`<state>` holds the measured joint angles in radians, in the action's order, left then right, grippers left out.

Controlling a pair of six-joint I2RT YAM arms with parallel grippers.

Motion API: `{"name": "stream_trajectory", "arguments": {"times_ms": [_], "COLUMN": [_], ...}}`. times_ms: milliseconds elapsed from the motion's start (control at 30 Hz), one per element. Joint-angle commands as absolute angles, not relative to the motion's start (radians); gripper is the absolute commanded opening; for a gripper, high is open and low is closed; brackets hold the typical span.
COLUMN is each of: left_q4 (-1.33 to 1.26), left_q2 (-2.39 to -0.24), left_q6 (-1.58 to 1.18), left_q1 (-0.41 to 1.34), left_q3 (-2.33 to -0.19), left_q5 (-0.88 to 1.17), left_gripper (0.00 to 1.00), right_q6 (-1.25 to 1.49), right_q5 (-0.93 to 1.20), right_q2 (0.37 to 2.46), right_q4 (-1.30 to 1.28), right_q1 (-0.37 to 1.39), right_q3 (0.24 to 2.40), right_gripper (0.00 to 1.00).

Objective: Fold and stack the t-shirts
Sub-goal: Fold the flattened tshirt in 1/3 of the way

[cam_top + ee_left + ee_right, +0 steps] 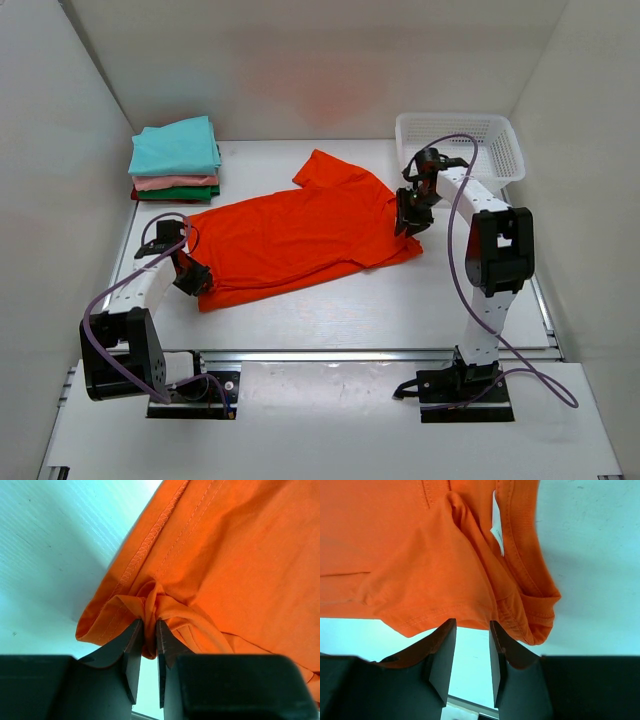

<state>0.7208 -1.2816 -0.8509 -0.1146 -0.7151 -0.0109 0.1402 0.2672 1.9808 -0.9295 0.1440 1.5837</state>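
on the bench (350, 310), the orange-red t-shirt (300, 235) lies partly folded. the left end effector (150, 622) pinches its bunched hem corner. the right end effector (472, 622) stands narrowly parted at its neck edge, grip unclear.

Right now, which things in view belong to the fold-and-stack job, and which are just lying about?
Part of the job:
- orange t-shirt, partly folded mid-table
- stack of folded t-shirts, back left
- left pincer, pinching the shirt's hem
- right pincer, at the collar edge

Just lying about:
- white mesh basket, back right
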Motion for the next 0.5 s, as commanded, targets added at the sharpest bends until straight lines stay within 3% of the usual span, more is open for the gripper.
{"name": "stream_trajectory", "arguments": {"times_ms": [0, 233, 267, 467], "left_q4": [0.704, 0.706, 0.709, 0.709], "left_q2": [-1.253, -1.258, -1.262, -1.256], "left_q6": [-0.838, -0.842, -0.842, -0.836], "left_q1": [-0.113, -0.111, -0.113, -0.120], "left_q3": [-0.718, -0.715, -0.715, -0.726], "left_q5": [-0.005, -0.005, -0.005, 0.000], "left_gripper": [0.28, 0.28, 0.28, 0.09], "right_q6": [0.112, 0.118, 0.117, 0.115], "right_q5": [0.201, 0.164, 0.169, 0.222], "right_q2": [1.953, 1.974, 1.979, 1.991], "right_q4": [-0.936, -0.940, -0.933, -0.923], "right_q1": [0.155, 0.147, 0.144, 0.152], "right_q3": [1.582, 1.597, 1.598, 1.603], "right_gripper": [0.30, 0.30, 0.22, 0.01]}}
